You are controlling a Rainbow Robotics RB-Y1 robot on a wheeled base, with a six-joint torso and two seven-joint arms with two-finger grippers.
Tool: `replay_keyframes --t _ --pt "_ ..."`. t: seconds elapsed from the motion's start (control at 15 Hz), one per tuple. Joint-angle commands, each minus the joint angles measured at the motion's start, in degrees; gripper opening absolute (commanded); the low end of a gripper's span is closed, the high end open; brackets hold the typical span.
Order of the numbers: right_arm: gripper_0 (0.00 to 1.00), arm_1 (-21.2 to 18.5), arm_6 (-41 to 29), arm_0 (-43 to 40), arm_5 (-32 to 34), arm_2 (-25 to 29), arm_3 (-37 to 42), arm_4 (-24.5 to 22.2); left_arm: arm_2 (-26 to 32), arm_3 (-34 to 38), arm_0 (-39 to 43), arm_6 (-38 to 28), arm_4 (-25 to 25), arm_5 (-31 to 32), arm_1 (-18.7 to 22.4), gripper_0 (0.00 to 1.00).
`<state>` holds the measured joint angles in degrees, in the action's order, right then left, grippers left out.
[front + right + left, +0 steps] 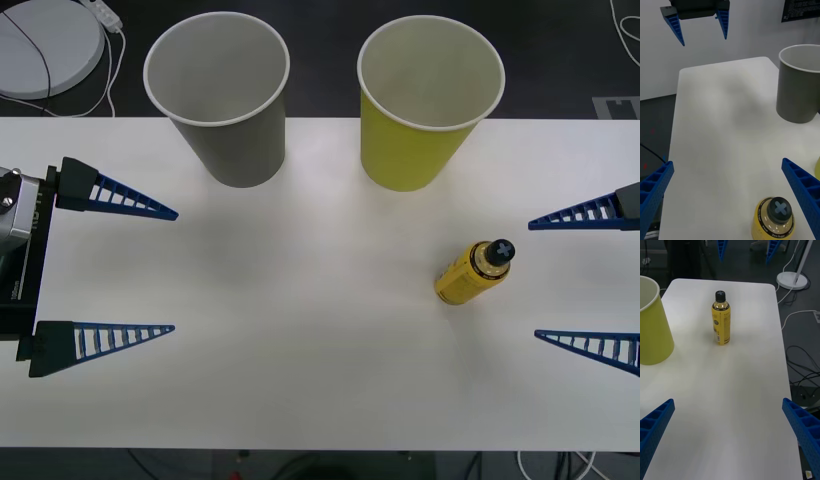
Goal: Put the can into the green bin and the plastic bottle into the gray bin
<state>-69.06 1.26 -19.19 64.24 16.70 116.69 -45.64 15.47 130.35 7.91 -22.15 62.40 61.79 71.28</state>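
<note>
Near our right gripper's (585, 280) spread fingers, the plastic bottle (472, 271) stands upright on the white bench (300, 380); left gripper (125, 270) fingers apart too.

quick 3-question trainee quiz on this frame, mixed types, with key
1. True or false: the plastic bottle stands upright on the table.
2. Which bin is nearer the bottle? A) gray bin B) green bin
3. Fill in: the left claw and right claw are both ____.

Key:
1. True
2. B
3. open; each sits at its own side of the table, holding nothing.
</note>
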Motion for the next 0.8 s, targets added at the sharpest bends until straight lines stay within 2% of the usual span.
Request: replay_keyframes --t 0.07,0.2,0.47,0.8 --pt "1.00 0.9 1.7 -2.7 -2.2 0.1 -0.6 -0.6 0.0 0.0 0.0 0.0 0.0 0.0 0.0 1.00" --pt "1.00 1.4 3.0 -4.5 -4.3 0.1 -0.7 -0.6 0.0 0.0 0.0 0.0 0.0 0.0 0.0 1.00" --pt "1.00 5.2 5.8 -5.0 -4.5 0.1 -4.5 -0.7 0.0 0.0 0.0 0.0 0.0 0.0 0.0 1.00" --pt "1.00 5.4 16.8 -9.0 -4.5 0.1 -10.1 6.9 0.0 0.0 0.0 0.0 0.0 0.0 0.0 1.00"
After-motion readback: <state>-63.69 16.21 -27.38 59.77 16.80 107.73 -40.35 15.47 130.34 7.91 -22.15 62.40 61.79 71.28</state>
